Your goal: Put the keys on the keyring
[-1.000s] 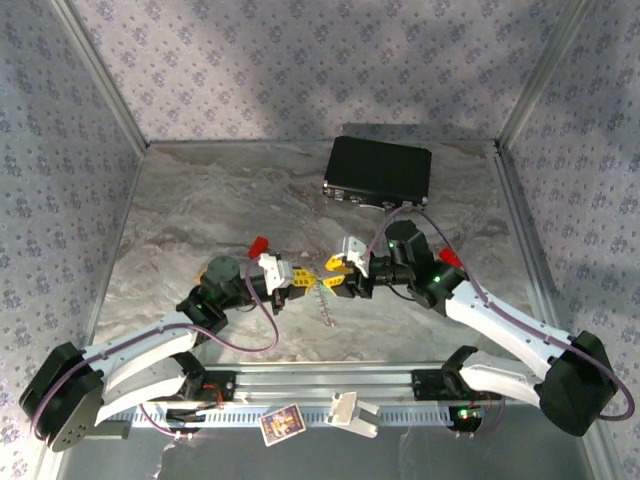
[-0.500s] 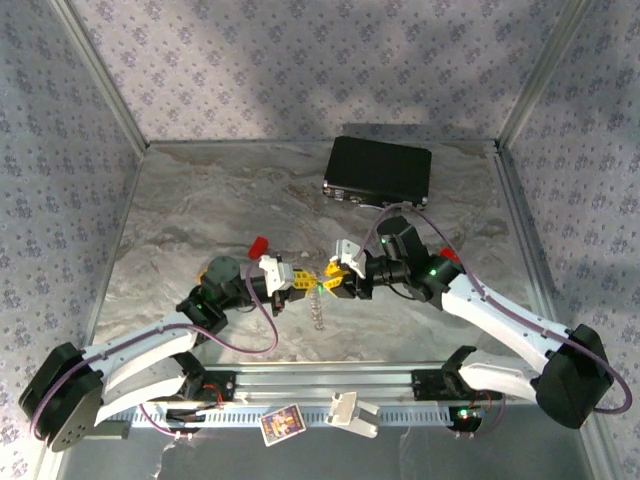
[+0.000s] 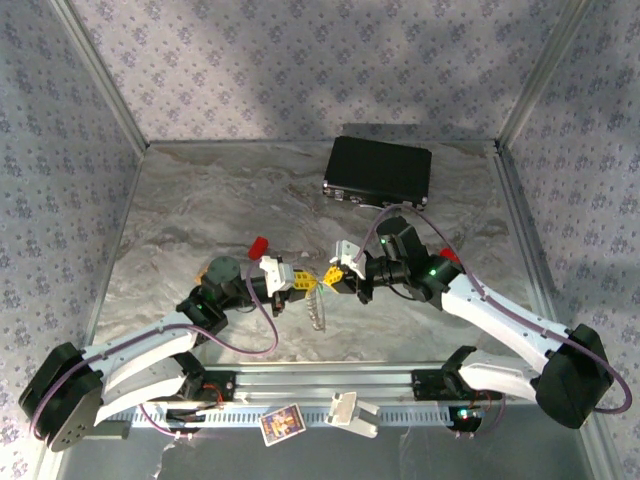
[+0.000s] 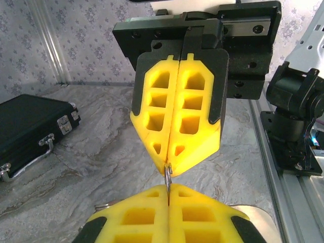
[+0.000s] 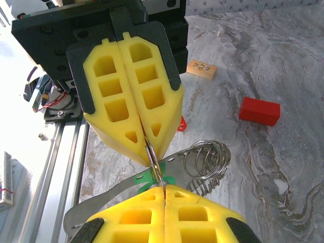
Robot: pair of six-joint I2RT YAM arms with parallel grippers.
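Note:
Both grippers meet tip to tip above the table's middle, each shut on the same thin silvery ring of the keyring [image 5: 157,169]. My left gripper [image 3: 303,283] [image 4: 168,190] comes from the left and my right gripper [image 3: 330,279] [image 5: 163,190] from the right. From that ring hang a grey strip with a green piece [image 5: 146,177], perhaps the green key, and a coil of silvery loops [image 5: 207,161] [image 3: 318,312]. A small red bit [image 5: 181,124], perhaps the red key, lies on the table behind the left fingers [image 5: 132,96], mostly hidden.
A chunky red block [image 3: 258,245] [image 5: 259,111] lies left of the grippers. The black case [image 3: 378,171] [image 4: 28,126] sits at the back. A printed tile [image 3: 282,423] [image 5: 201,68] and a white clip [image 3: 350,412] rest by the front rail.
My right gripper has edged left and slightly back, closing up against the left one. The hanging silvery coil has swung a little with it. The left arm has barely moved.

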